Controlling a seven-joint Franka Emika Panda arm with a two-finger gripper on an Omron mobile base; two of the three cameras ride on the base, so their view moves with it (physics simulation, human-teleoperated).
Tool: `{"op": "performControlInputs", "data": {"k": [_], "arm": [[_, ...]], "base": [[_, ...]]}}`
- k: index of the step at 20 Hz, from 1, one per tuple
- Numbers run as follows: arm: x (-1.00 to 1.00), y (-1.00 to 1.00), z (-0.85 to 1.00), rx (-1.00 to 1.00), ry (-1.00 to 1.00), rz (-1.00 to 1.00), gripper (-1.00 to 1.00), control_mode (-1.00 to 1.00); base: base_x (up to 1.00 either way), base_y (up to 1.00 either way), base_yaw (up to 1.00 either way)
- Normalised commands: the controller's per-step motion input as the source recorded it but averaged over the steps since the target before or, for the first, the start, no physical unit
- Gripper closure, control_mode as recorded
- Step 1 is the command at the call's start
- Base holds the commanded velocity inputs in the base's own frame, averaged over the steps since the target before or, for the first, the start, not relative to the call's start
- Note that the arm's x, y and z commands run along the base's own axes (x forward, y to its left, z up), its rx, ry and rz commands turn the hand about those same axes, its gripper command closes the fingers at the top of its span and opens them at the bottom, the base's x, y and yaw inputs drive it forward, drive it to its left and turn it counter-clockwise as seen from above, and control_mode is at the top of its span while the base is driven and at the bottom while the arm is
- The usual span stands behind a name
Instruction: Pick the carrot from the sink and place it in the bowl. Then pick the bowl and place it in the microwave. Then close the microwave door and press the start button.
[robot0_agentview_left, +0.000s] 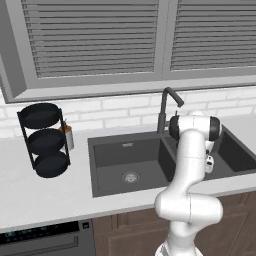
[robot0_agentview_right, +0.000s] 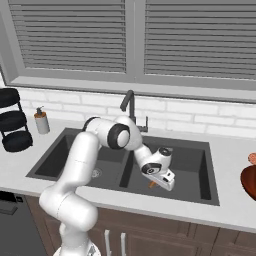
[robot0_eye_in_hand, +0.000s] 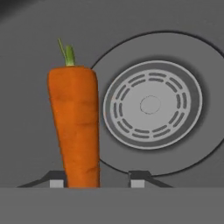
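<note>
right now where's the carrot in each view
Left base view: hidden behind the arm, cannot be placed.
Right base view: a sliver of the carrot just left of the gripper, low in the right basin of the sink.
Hand view: carrot left of centre, leafy end up, beside the drain.
Shared landmark: the faucet behind the sink.

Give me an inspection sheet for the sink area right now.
Surface: pale grey counter, bare near the front edge.
Job's things: orange tapered carrot on the floor of the dark grey double-basin sink, beside the round metal drain; reddish-brown bowl at the right.
Clutter: black three-tier rack, soap dispenser.
Grippers: gripper low over the carrot, grip not confirmed.
Cables: nothing seen.
Surroundings: grey window blinds, white brick backsplash.
</note>
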Motion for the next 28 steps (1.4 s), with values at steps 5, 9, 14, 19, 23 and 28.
{"op": "performControlInputs", "data": {"k": [5,9,14,19,23,28], "arm": [[-0.01,-0.01,-0.30,0.00,0.01,0.00,1.00,-1.00],[-0.17,-0.16,-0.01,0.04,-0.09,0.00,1.00,-1.00],[-0.21,-0.12,0.00,0.06,-0.11,0.00,1.00,-1.00],[-0.37,-0.05,0.08,0.08,-0.21,0.00,1.00,-1.00],[-0.34,0.00,0.60,0.08,-0.37,0.00,1.00,-1.00],[-0.29,0.00,0.95,0.10,-0.45,0.00,1.00,-1.00]], "base": [[0.00,0.00,0.00],[0.00,0.00,0.00],[0.00,0.00,0.00],[0.00,0.00,0.00],[0.00,0.00,0.00],[0.00,0.00,0.00]]}}
